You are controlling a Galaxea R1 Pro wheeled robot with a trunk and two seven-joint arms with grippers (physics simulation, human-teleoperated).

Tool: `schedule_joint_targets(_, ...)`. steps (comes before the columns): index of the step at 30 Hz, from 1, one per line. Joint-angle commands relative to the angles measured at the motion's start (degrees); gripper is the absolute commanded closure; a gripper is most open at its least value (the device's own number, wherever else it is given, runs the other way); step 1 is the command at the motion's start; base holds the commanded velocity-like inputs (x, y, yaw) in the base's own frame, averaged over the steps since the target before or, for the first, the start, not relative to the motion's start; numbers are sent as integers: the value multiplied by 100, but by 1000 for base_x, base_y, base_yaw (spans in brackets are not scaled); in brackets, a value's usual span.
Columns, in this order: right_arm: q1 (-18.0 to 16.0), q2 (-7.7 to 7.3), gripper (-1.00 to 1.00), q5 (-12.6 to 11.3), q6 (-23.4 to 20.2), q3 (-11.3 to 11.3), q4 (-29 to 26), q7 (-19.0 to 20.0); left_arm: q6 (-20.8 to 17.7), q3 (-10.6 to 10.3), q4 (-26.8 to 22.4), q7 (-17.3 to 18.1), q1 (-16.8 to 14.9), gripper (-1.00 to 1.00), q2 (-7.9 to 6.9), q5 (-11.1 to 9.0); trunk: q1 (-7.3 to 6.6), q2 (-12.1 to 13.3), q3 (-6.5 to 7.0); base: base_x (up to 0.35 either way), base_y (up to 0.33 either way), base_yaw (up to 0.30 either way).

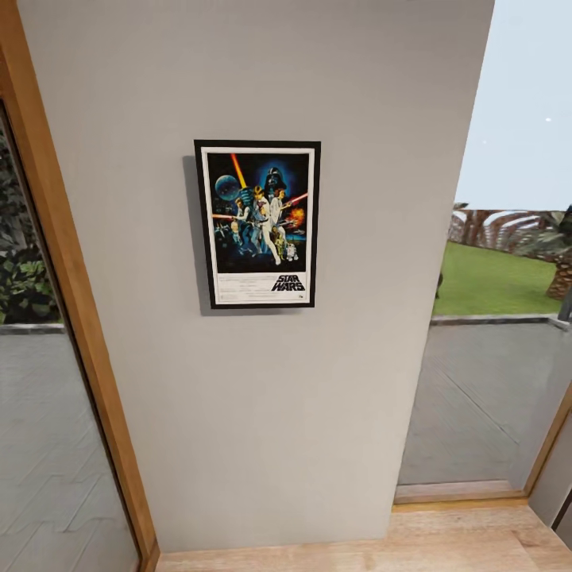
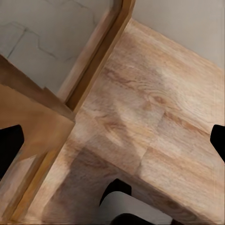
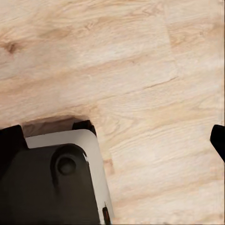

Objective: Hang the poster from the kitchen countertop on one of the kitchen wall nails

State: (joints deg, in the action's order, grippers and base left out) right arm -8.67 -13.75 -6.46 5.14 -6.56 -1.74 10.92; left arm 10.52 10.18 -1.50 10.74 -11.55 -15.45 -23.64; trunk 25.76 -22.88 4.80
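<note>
The poster [image 1: 257, 224] hangs flat and upright on the light grey wall [image 1: 262, 413], its black frame, space-movie art and "STAR WARS" lettering all plain to see. No nail shows; the frame covers that spot. The kitchen countertop is out of view. My left gripper [image 2: 112, 140] points down at the wooden floor, open, with one dark fingertip at each side of the left wrist view and nothing between them. My right gripper [image 3: 112, 140] also hangs over the floor, open and empty, one fingertip [image 3: 218, 140] at the picture's edge.
A wooden door frame [image 1: 75, 318] with glass runs down the wall's left side. To the right, a glazed opening [image 1: 485, 381] looks onto a terrace and lawn. The robot's own base [image 3: 56, 183] sits on the plank floor [image 1: 445, 540] under the arms.
</note>
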Motion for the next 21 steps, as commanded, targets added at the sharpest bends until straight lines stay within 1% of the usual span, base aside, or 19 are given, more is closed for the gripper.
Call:
schedule_joint_targets(1,-3,38,-100,-63,14,-27,96,-140,12,45,12,32,25,-100,0,0,2,-4,-2,0,0,0)
schedule_joint_targets(3,-3,76,-100,-67,14,-26,173,-287,12,45,15,29,50,-100,2,0,2,-4,-2,0,0,0)
schedule_joint_targets(5,-3,109,-100,-72,14,-24,201,-342,12,45,16,27,62,-100,1,0,2,-4,-2,0,0,0)
schedule_joint_targets(7,-3,164,-100,-79,14,-24,217,-378,12,45,17,27,69,-100,1,0,2,-4,-2,0,0,0)
schedule_joint_targets(11,-3,164,-100,-79,14,-24,217,-378,12,45,17,27,69,-100,1,0,2,-4,-2,0,0,0)
schedule_joint_targets(13,-3,208,-100,-84,13,-23,227,-401,12,45,18,26,74,-100,0,0,2,-4,-2,0,0,0)
schedule_joint_targets(14,-5175,-3125,-100,3623,3471,1892,2174,-4102,3364,1613,-3520,3371,2070,-100,2088,-3095,2,-4,-2,0,0,0)
schedule_joint_targets(15,-2685,-1448,-100,1832,1806,967,2077,-2339,1750,852,-1820,1760,1113,-100,1089,-1605,2,-4,-2,0,0,0)
schedule_joint_targets(16,-1102,-383,-100,691,748,379,995,-1219,724,371,-740,736,505,-100,460,-657,2,-4,-2,0,0,0)
schedule_joint_targets(17,-706,-117,-100,405,483,232,725,-939,468,247,-470,480,353,-100,303,-421,2,-4,-2,0,0,0)
schedule_joint_targets(18,-566,-21,-100,304,389,179,628,-839,376,203,-374,389,299,-100,248,-337,2,-4,-2,0,0,0)
schedule_joint_targets(19,-291,164,-100,106,206,76,441,-645,199,118,-187,210,193,-100,143,-173,2,-4,-2,0,0,0)
schedule_joint_targets(21,-188,234,-100,31,137,38,370,-572,131,87,-116,140,153,-100,103,-111,2,-4,-2,0,0,0)
